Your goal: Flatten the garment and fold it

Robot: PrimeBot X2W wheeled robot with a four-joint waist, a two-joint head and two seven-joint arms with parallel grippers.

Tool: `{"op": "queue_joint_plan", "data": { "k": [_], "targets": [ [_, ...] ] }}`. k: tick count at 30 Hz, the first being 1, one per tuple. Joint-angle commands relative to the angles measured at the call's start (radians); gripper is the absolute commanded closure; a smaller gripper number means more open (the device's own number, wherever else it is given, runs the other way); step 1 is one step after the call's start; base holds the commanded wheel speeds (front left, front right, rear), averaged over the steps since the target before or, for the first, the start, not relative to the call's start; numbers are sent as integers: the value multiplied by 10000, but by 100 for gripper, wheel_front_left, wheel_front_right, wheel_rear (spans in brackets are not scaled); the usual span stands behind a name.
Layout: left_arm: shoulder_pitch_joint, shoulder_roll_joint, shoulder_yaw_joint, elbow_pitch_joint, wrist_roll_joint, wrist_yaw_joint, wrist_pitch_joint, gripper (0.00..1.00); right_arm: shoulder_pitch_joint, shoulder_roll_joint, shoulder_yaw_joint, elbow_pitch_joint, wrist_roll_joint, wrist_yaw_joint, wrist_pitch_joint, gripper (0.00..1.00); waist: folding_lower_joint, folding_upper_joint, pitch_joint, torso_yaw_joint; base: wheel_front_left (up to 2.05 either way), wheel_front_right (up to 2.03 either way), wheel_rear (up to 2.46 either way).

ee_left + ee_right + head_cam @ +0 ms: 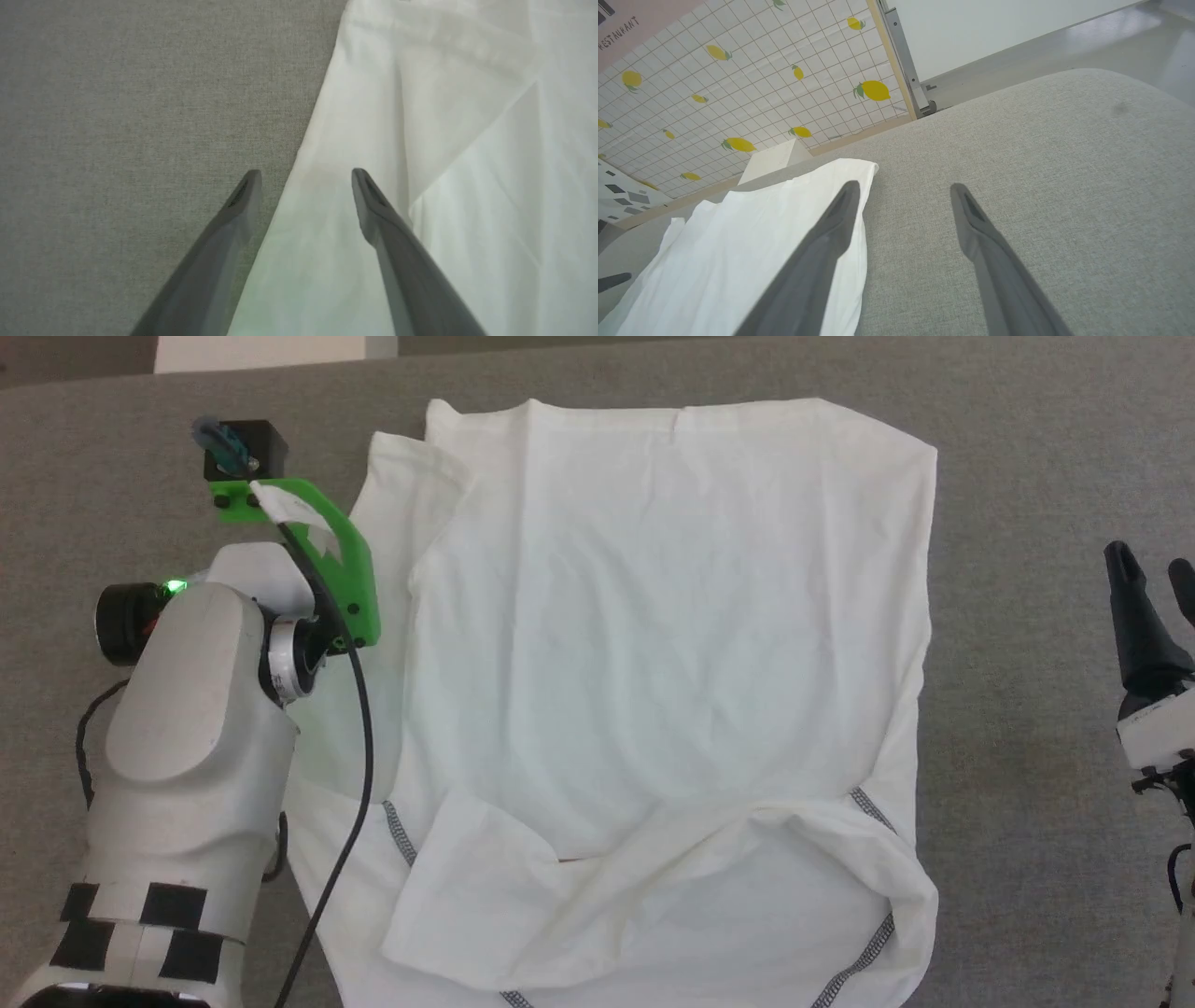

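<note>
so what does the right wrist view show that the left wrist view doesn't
Right wrist view, not the left: a lemon-print grid wall, a white box past the far edge of the grey fabric surface, a metal post, pale floor, and the right gripper with its fingers open.
Left wrist view, not the right: both fingers of the left gripper, open, one over grey fabric and one over the garment, whose overlapped fold shows up close.
Both: the garment and the grey fabric surface.
</note>
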Motion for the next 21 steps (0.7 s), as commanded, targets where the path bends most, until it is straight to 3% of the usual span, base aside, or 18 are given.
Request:
{"op": "queue_joint_plan", "data": {
  "k": [1, 9, 10, 11, 12, 17, 21],
  "targets": [
    [-181, 84, -117, 200, 107, 91, 330, 0, -137, -7, 29, -51, 70, -13, 34, 0, -1, 92, 493, -451, 0, 0, 0],
    [133, 100, -406, 913, -38, 276, 2263, 0, -267, -10, -154, 2, 159, -13, -82, 0, -1, 92, 779, -610, 0, 0, 0],
    [207, 92, -416, 920, -59, 323, 2398, 7, -278, -13, -169, 6, 164, -13, -90, 0, -1, 92, 790, -603, 0, 0, 0],
    [294, 61, -377, 888, -132, 382, 2487, 74, -290, -17, -185, 12, 169, -13, -95, 0, -1, 92, 802, -586, 0, 0, 0],
    [354, 46, -324, 837, -186, 436, 2466, 100, -300, -20, -191, 17, 168, -13, -99, 0, -1, 92, 807, -567, 0, 0, 0],
    [697, -15, 172, 451, -581, 695, 1824, 100, -301, -4, -113, 106, 144, -13, -128, 0, -1, 92, 651, -382, 0, 0, 0],
    [858, -165, 1104, -126, -1295, 909, 804, 100, -229, 25, -45, 238, 105, -13, -159, 0, -1, 92, 335, -153, 0, 0, 0]
  ]
}}
